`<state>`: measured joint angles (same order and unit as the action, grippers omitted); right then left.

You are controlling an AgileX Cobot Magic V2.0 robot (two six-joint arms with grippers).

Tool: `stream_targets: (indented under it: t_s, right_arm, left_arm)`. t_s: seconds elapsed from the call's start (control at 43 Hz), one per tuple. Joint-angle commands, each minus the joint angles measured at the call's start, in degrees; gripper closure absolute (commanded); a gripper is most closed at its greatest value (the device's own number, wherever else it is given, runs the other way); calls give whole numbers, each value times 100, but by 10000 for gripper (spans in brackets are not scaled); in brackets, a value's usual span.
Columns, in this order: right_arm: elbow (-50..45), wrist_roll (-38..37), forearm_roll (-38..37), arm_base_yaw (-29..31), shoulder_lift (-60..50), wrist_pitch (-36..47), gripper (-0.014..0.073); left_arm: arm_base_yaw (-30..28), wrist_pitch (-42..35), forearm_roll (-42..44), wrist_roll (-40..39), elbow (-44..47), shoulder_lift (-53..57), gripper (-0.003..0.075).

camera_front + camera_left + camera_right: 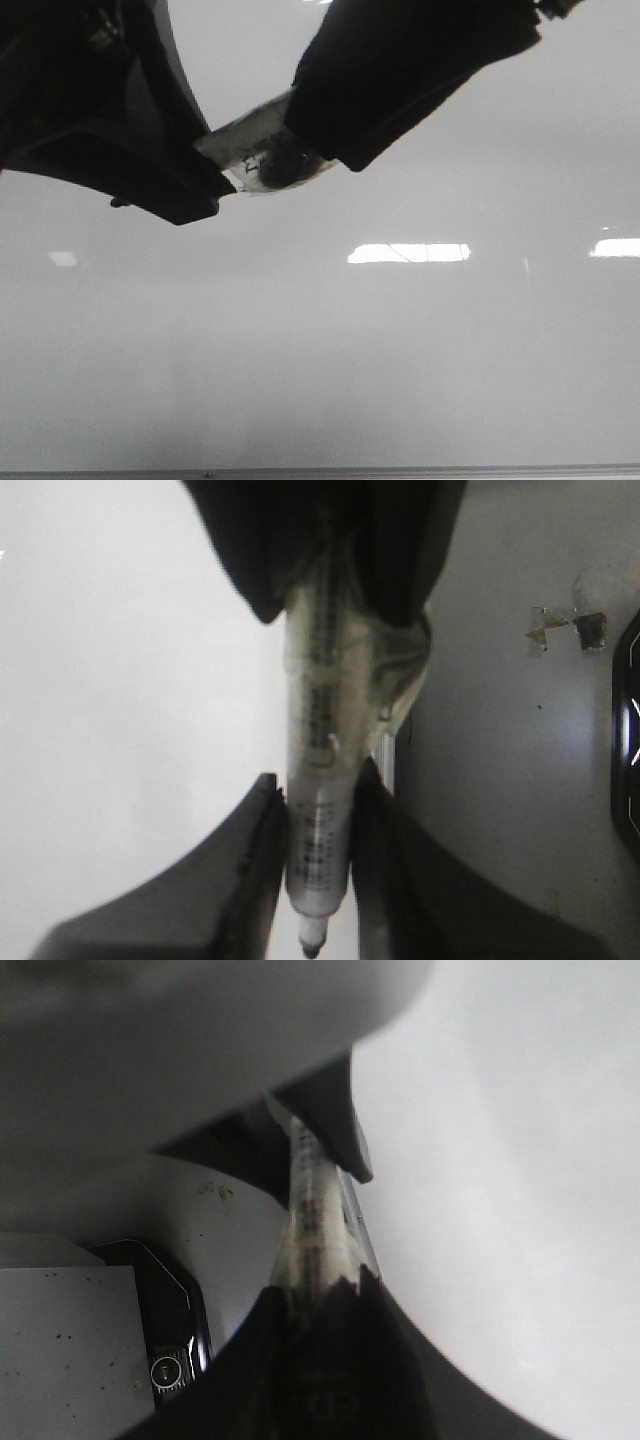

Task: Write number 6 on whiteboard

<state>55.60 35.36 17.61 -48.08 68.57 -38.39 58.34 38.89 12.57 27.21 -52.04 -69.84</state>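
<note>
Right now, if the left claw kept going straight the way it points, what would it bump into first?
Most likely the right claw: it faces the left claw head-on, close ahead, and both grip the same marker, though exact depth is hard to judge.

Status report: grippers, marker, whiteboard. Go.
Left gripper and right gripper both shut on the marker, held between them. Whiteboard shows no number 6, only light glare. Nothing in the way.

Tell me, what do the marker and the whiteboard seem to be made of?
The marker: probably translucent plastic, since its pale barrel shows dark print. The whiteboard: a smooth glossy pale surface, since it mirrors bright lights; material beneath unclear.
</note>
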Motion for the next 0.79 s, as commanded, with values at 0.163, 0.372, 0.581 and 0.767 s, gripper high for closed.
stream_targets:
  t_s: [0.163,0.372,0.581,0.767]
  right_arm:
    - [-289,40,-84,655,-508,53,662]
    - [-930,40,-84,1726,-1100,359,662]
    - [-984,40,-84,2265,-1323,417,662]
    - [-984,40,-84,2260,-1323,423,662]
  left_arm:
    - [45,-724,-36,-126,-205,161,183]
    - [45,-726,-36,-126,-205,161,218]
    - [45,-617,-36,-126,-205,161,547]
    - [45,-581,-36,-126,-205,161,741]
